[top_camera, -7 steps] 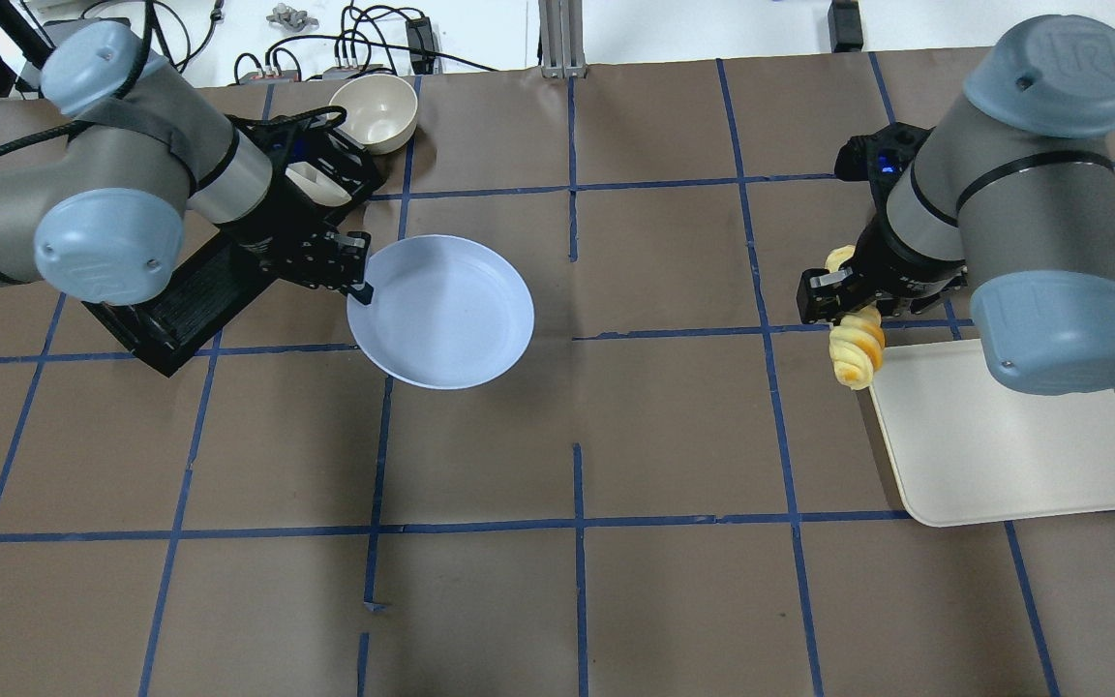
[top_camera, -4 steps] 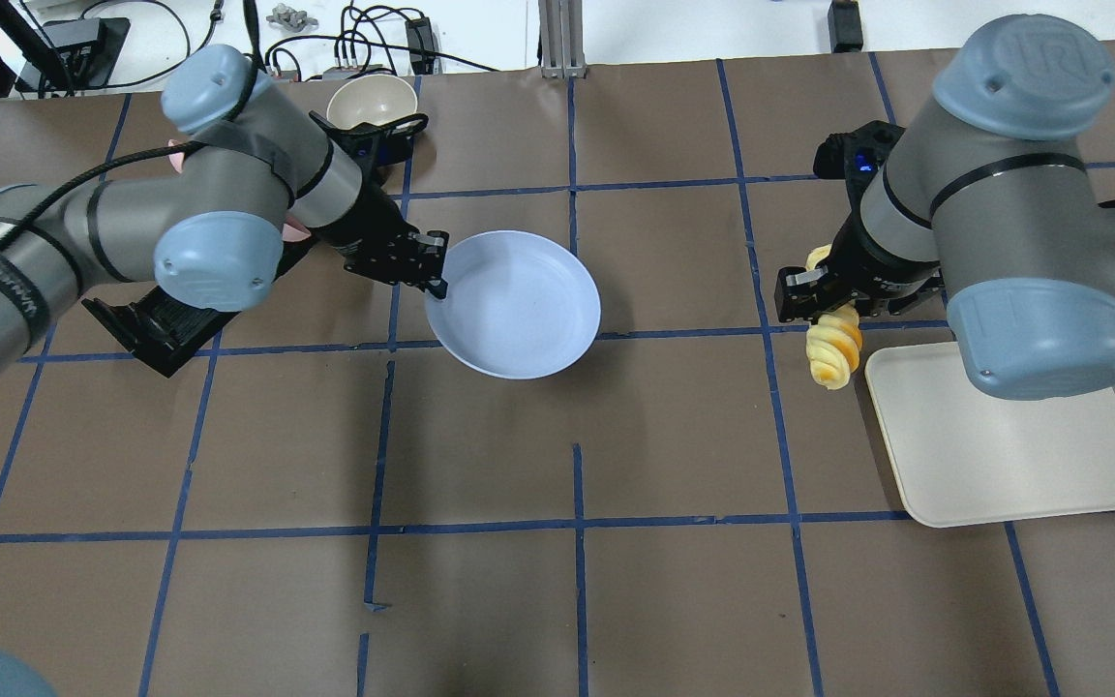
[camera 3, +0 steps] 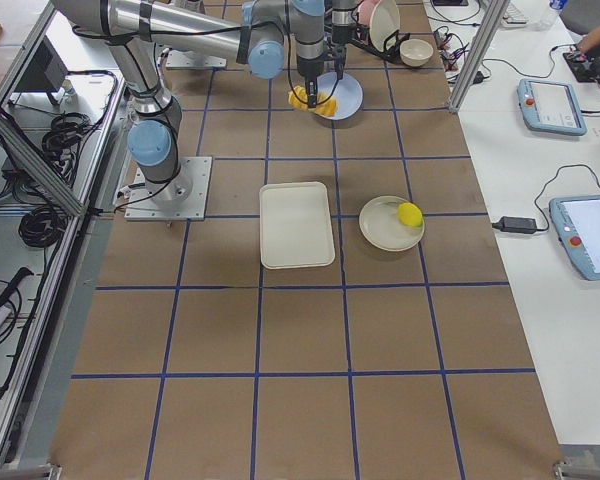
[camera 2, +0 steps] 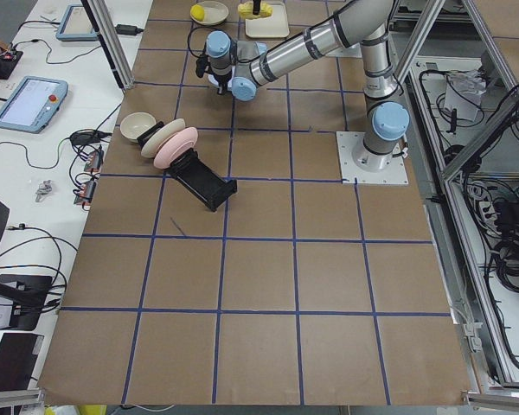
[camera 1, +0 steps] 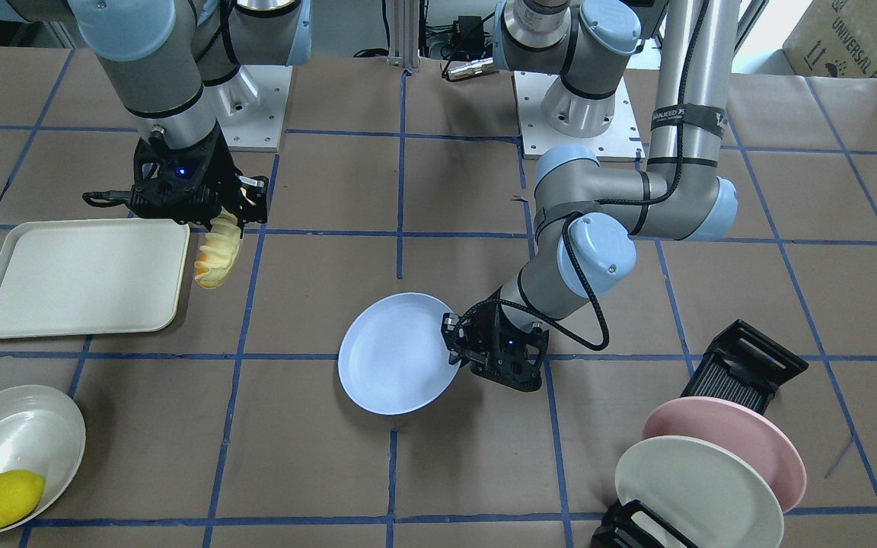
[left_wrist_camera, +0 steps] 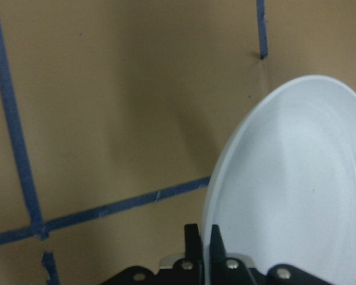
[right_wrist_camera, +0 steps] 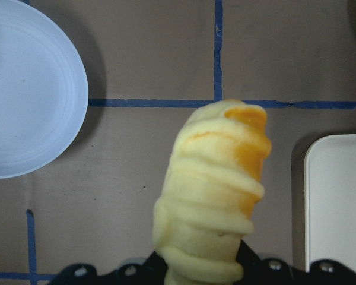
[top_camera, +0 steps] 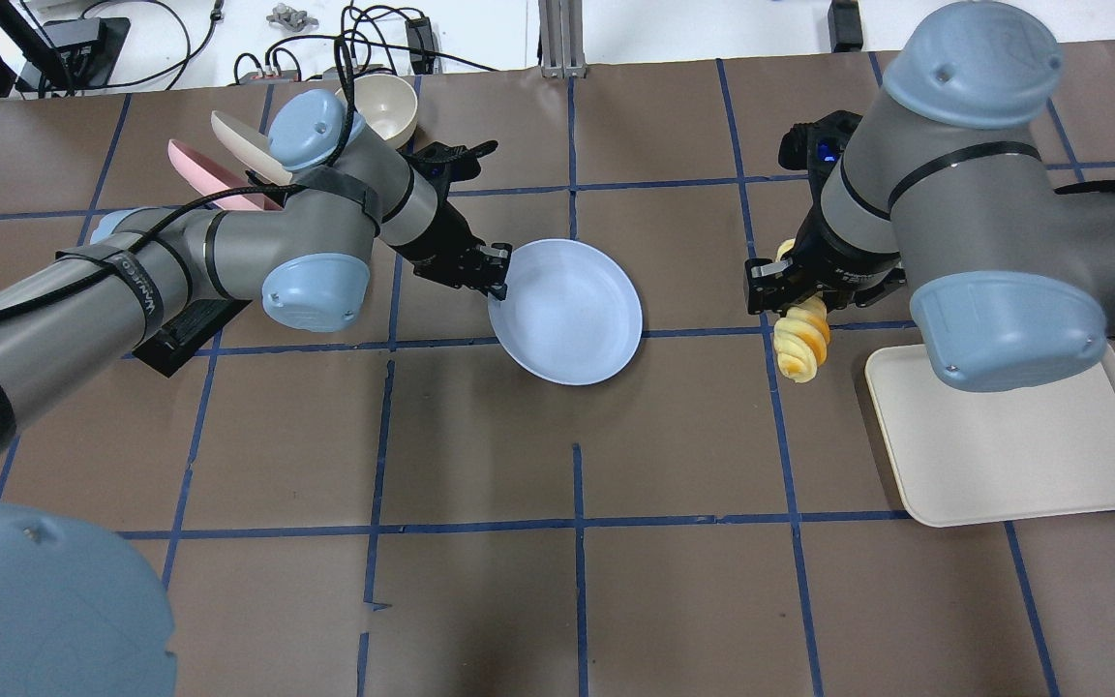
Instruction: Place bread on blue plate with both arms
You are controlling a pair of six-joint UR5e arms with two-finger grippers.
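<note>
My left gripper (top_camera: 497, 274) is shut on the rim of the blue plate (top_camera: 572, 315) and holds it above the table's middle; the grip also shows in the front view (camera 1: 455, 342) and the left wrist view (left_wrist_camera: 204, 240), with the plate (camera 1: 393, 365) (left_wrist_camera: 291, 190) tilted. My right gripper (top_camera: 795, 295) is shut on the bread (top_camera: 801, 344), a ridged yellow roll with orange stripes that hangs down from the jaws, to the right of the plate and apart from it. The bread also shows in the front view (camera 1: 218, 255) and fills the right wrist view (right_wrist_camera: 216, 190), with the plate (right_wrist_camera: 29, 89) at upper left.
A cream tray (top_camera: 1003, 436) lies at the right. A black rack (camera 1: 743, 365) holds a pink plate (camera 1: 728, 449) and a cream plate (camera 1: 697, 487). A bowl (camera 1: 8, 426) with a lemon (camera 1: 3, 498) stands at the far right corner. A cream bowl (top_camera: 378, 102) sits at the back.
My left gripper has carried the blue plate rightward toward the table's middle. My right gripper has moved left with the bread, away from the tray.
</note>
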